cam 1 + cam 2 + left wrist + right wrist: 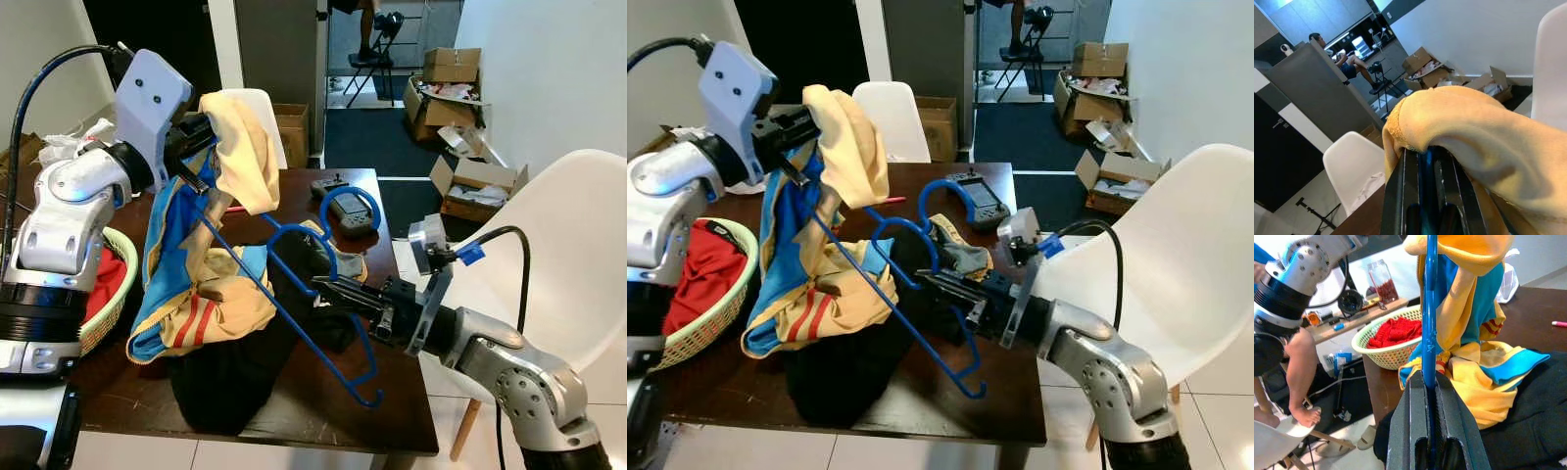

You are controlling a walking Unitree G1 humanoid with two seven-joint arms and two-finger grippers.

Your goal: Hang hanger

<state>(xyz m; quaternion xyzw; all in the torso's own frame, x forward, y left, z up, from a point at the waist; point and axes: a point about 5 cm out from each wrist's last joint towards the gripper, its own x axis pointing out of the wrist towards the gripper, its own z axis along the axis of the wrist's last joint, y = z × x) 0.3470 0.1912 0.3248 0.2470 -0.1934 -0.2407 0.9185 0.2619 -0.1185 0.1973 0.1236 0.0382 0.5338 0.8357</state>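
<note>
A dark wooden counter (323,411) is carrying a heap of black cloth (235,367). At its left edge a woven basket (110,294) is holding red clothes (700,269), partly cut off behind the left arm. The yellow and blue garment (191,284) is draping over a blue hanger (294,313), hiding its upper end. The left gripper (196,137) is clamping hanger and fabric up high; the right gripper (338,291) is pinching the hanger near its neck above the counter.
</note>
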